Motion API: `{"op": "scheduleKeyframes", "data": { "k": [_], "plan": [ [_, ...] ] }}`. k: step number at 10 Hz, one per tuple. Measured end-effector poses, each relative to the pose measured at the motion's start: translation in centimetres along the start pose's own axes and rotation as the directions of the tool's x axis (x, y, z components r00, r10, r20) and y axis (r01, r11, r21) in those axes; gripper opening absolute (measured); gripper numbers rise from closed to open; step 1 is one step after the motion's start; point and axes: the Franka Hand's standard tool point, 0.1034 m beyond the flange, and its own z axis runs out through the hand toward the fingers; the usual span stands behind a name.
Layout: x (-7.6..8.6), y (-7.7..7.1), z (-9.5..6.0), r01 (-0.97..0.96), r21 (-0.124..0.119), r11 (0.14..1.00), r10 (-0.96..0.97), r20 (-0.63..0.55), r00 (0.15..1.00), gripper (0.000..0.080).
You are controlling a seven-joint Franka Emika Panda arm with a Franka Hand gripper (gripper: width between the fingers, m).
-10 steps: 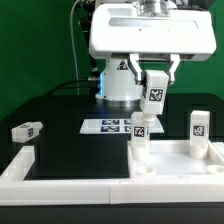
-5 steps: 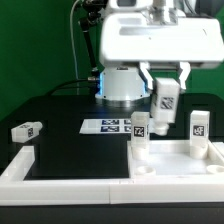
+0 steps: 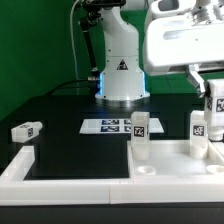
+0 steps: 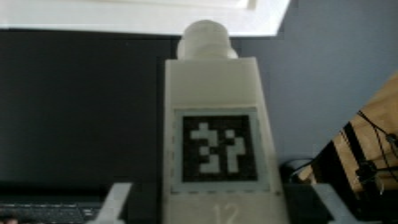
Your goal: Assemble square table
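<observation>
at the exterior view's right edge, raised above the black tabletop (image 3: 60, 110), we see the jaws closed on the held leg (image 3: 215, 102), which hangs roughly upright in the air. in the wrist view the held leg (image 4: 214, 130) fills the middle of the picture, its black-and-white tag facing the camera and its rounded peg end pointing away from the wrist; slivers of the fingers (image 4: 118, 203) show beside it. just below the held leg, the right standing leg (image 3: 199, 130) stands upright on the white square slab (image 3: 170, 160), which lies on the tabletop toward the exterior view's right. the left standing leg (image 3: 139, 135) stands upright at the slab's far corner on the exterior view's left, and we make out a round socket (image 3: 143, 171) at the corner nearer the camera. the loose leg (image 3: 25, 130) lies on its side well apart, at the exterior view's left, near the white border rail (image 3: 20, 165). the marker board (image 3: 108, 125) lies flat between the loose leg and the slab, in front of the arm's base (image 3: 122, 75)
</observation>
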Motion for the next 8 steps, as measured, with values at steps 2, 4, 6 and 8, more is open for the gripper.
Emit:
{"op": "scheduleKeyframes", "data": {
  "k": [2, 4, 6, 8],
  "plan": [
    [0.0, 0.0, 0.0, 0.000, 0.000, 1.000, 0.000, 0.001, 1.000, 0.0291],
    [-0.7, 1.6, 0.3, 0.025, -0.017, 1.000, -0.025, -0.015, 1.000, 0.0291],
    [-1.9, 1.1, 1.5, 0.011, -0.002, 1.000, -0.011, -0.003, 1.000, 0.0291],
    [-2.5, 1.1, 2.4, 0.009, -0.005, 1.000, -0.009, -0.001, 1.000, 0.0291]
  ]
}}
